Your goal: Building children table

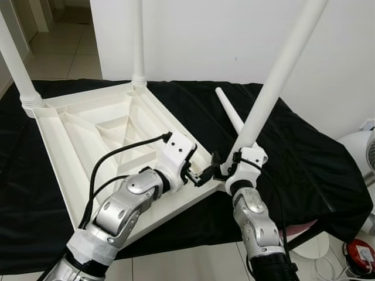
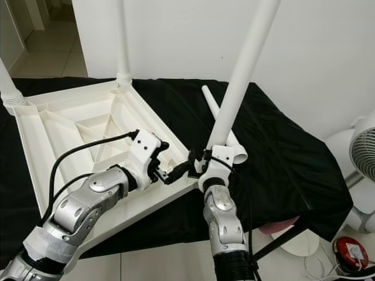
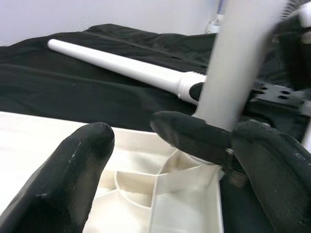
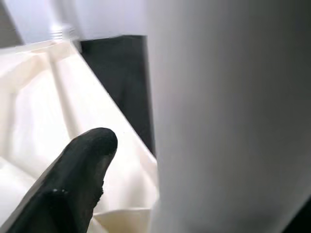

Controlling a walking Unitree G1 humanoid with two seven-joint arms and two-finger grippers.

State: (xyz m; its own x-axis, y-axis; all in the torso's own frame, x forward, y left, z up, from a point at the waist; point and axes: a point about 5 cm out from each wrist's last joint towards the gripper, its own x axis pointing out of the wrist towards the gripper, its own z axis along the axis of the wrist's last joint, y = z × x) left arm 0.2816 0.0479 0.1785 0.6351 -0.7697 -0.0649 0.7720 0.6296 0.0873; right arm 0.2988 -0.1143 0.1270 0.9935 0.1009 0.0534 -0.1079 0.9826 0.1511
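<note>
**Third leg at its corner socket**

While the tabletop (image 1: 88,140) lies upside down on the black cloth (image 1: 304,158), two legs already stand in its far corners, well away from both grippers. The right gripper (image 1: 225,167) is open around the base of a third leg (image 1: 275,82), which leans away from it, up and to the right, over the near corner of the tabletop. The left gripper (image 1: 196,175) sits just beside it on the other side of that corner, fingers apart, one finger (image 3: 194,136) lying against the leg's foot and the other (image 3: 68,179) over the ribbed underside. A fourth leg (image 1: 229,111) lies loose on the cloth just beyond the right gripper.

The leg looks like hollow plastic: light, stiff, smooth and so likely slippery under a twisting grip. Holding it low, close to the threaded end, gives the best control of the tilt; held higher, its length would lever against the fingers. The tabletop looks rigid but light enough to slide on the cloth, so bracing its corner seems wise.

The head views show the lean of the leg and how both arms meet at the corner. The left wrist view shows the socket's curved ribs and the ribbed collar of the fourth leg. The right wrist view shows one finger (image 4: 77,170) beside the blurred leg.
</note>
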